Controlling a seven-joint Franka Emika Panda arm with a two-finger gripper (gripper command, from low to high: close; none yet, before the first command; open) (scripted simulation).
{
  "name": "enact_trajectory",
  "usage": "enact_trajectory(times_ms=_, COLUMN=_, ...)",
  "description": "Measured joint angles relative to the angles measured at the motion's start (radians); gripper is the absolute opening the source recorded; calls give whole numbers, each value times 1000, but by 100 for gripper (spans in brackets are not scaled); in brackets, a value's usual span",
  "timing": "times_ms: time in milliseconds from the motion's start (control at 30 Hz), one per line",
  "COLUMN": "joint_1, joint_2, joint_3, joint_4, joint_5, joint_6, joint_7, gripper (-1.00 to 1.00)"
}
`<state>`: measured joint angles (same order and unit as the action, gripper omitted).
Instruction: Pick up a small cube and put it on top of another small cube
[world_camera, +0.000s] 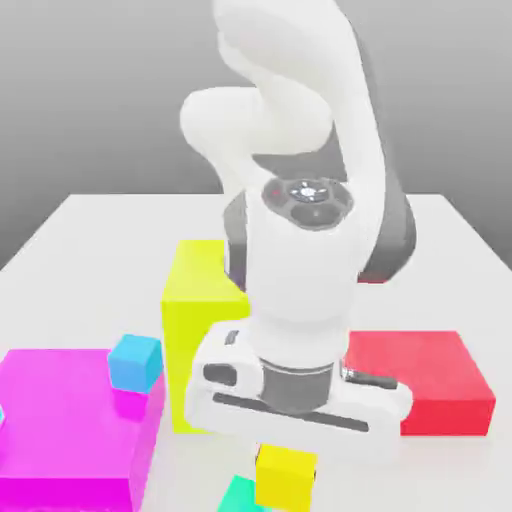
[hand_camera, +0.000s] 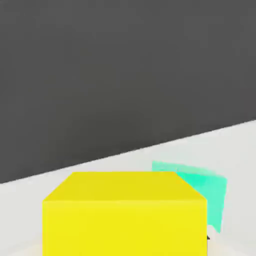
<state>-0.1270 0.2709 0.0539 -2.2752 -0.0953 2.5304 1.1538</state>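
at the lower middle of the frame, the pincer (world_camera: 287, 455) is clamped on the small yellow cube (world_camera: 285, 477), beside the teal cube (world_camera: 238, 497).

A large magenta block (world_camera: 70, 425) fills the lower left of the exterior frame, with a small light-blue cube (world_camera: 134, 362) resting on its upper right corner. A tall yellow block (world_camera: 200, 320) stands at centre, and a flat red block (world_camera: 425, 378) lies at lower right, all on the white surface (world_camera: 110, 230).
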Motion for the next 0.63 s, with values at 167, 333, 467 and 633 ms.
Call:
enact_trajectory(times_ms=167, joint_1=-118, joint_2=-47, joint_3=-99, joint_4=56, joint_5=44, joint_6=-102, joint_7=-51, gripper=-100)
enact_trajectory(times_ms=333, joint_1=-236, joint_2=-98, joint_3=-194, joint_4=112, joint_5=103, joint_6=-202, joint_7=-112, gripper=-100)
enact_trajectory(times_ms=467, joint_1=-296, joint_2=-70, joint_3=-237, joint_4=120, joint_5=152, joint_6=-178, joint_7=-155, gripper=-100)
enact_trajectory(times_ms=633, joint_1=-299, joint_2=-23, joint_3=-239, joint_4=104, joint_5=169, joint_6=-117, joint_7=-167, gripper=100)
